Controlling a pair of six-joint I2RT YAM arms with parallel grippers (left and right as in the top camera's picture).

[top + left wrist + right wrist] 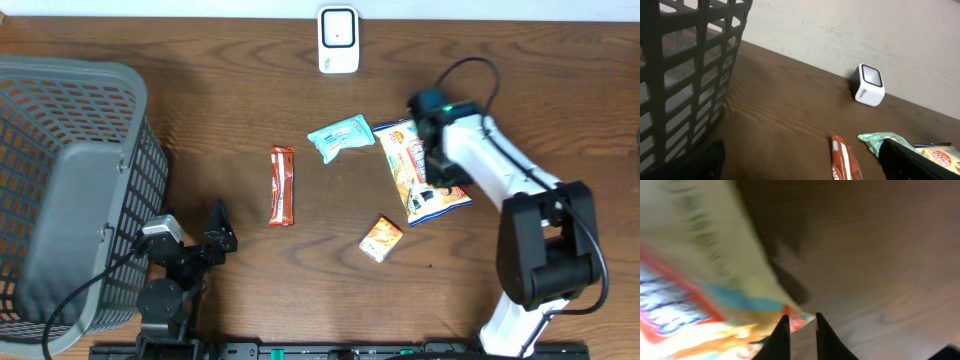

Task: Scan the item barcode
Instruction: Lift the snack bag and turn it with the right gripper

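Wooden table (250, 120) holds the snack bag (405, 165), corner at the tips of narrowly parted right fingers (779, 340).

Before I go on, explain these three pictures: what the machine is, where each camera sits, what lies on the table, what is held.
Two robot arms, each with a two-finger gripper, stand at a wooden table. One picture looks down from above; the others come from cameras on the wrists. On the table: a grey basket, a white scanner, a red bar, a teal packet, a chip bag, a small orange box. The left gripper is open and empty. The right gripper has its fingers nearly together at the chip bag's corner; whether they pinch it is unclear.
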